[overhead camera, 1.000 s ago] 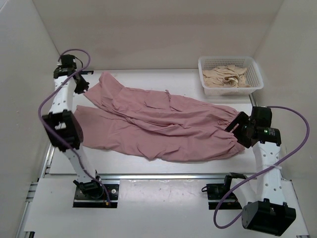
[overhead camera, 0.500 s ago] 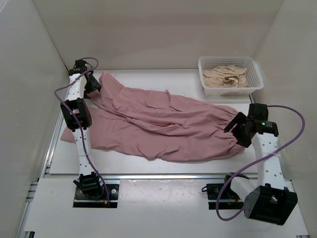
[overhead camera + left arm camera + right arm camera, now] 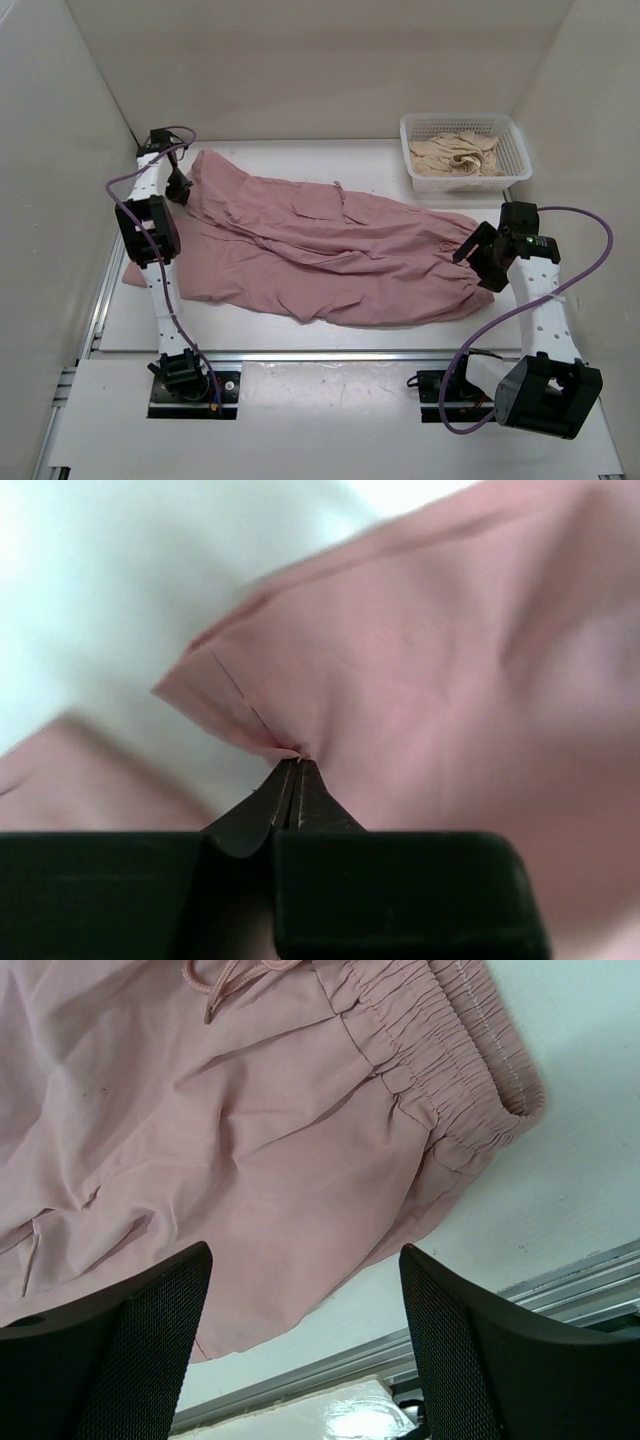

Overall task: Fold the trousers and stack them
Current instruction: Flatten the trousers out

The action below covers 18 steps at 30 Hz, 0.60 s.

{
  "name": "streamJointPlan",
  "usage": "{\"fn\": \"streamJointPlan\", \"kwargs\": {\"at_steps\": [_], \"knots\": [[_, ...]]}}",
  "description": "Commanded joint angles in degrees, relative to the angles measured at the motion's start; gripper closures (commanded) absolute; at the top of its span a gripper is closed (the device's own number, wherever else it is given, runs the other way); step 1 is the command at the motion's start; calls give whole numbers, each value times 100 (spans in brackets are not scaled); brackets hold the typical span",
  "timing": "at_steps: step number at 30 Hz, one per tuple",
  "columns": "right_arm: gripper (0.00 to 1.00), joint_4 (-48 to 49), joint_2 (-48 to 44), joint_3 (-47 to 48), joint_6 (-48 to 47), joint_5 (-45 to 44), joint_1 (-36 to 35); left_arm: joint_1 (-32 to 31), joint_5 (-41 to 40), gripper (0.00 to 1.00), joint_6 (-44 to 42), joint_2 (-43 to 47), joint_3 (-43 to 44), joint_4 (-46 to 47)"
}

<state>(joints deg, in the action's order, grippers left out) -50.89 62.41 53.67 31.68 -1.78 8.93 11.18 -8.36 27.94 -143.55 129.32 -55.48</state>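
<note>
Trousers [image 3: 320, 250] are seen from above spread over the table [image 3: 230, 325], the leg ends by the left gripper [image 3: 180, 186] and the gathered waist just ahead of the right gripper [image 3: 478, 255]. A basket [image 3: 412, 128] of cream cloth [image 3: 455, 155] is set farther beyond that gripper, apart from it. From the left wrist, the fingertips [image 3: 285, 785] are shown clenched on a pinch of pink fabric — the rest fans out ahead of them. From the right wrist, the fingers [image 3: 120, 1340] are shown spread wide, nothing gripped — waistband [image 3: 440, 1060] and drawstring [image 3: 225, 975] lie below and ahead.
</note>
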Motion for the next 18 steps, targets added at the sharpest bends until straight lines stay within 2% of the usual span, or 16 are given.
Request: {"fn": "streamJointPlan", "kwargs": {"at_steps": [1,3,6,7,9,10,11,16,18], "knots": [[19,159,-1,188,-91,-33,12,261,-744,90,167,1169,-510,-7],[19,211,-1,136,-92,-33,12,332,-746,90,220,1504,-696,46],[19,211,-1,135,-154,29,12,403,-746,90,220,1558,-750,46],[19,211,-1,135,-154,90,12,463,-546,81,159,1471,-663,46],[19,211,-1,135,-214,90,12,464,-360,53,159,1304,-505,-6],[19,211,-1,135,-215,90,12,464,-307,31,159,1251,-400,-76],[19,211,-1,196,-215,90,12,464,-254,0,159,1250,-216,-146],[19,19,-247,197,-268,151,12,464,-254,0,106,1678,-196,-419],[19,-34,-404,197,-268,221,12,464,-358,0,106,2048,-737,-498]]}}
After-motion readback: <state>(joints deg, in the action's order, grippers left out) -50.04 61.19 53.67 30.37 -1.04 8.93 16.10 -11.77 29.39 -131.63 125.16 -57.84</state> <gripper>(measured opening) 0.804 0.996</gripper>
